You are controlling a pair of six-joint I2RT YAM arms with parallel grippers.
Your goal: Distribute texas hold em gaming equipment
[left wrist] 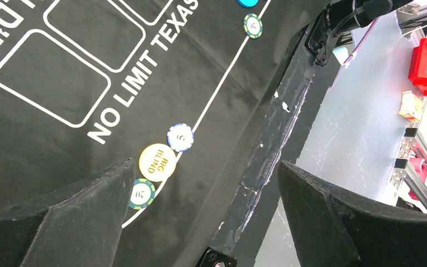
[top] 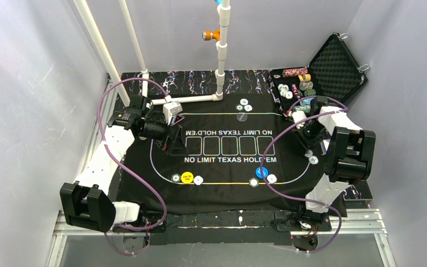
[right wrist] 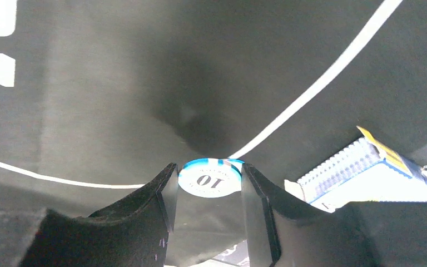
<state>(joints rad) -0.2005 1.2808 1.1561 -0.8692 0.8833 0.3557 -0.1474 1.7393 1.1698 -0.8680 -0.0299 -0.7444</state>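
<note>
My right gripper [right wrist: 209,179] is shut on a white chip with a blue rim marked "10" [right wrist: 209,177], held just above the black mat near its curved white line. From above, the right gripper [top: 300,118] sits by the mat's right end, beside the case. My left gripper [left wrist: 205,167] is open and holds nothing; it hangs over the mat's left part [top: 172,143]. Below it lie a green chip [left wrist: 143,193], the yellow button disc [left wrist: 157,162] and a white chip [left wrist: 180,137]. The blue button disc [top: 262,172] lies further right between two chips.
Three chips [top: 244,104] lie at the mat's far side and two [top: 311,157] near the right arm. The open black case [top: 333,67] at the back right holds chip rows; a small white-blue pack [right wrist: 344,164] is right of my right fingers. A white pipe frame [top: 221,61] stands behind.
</note>
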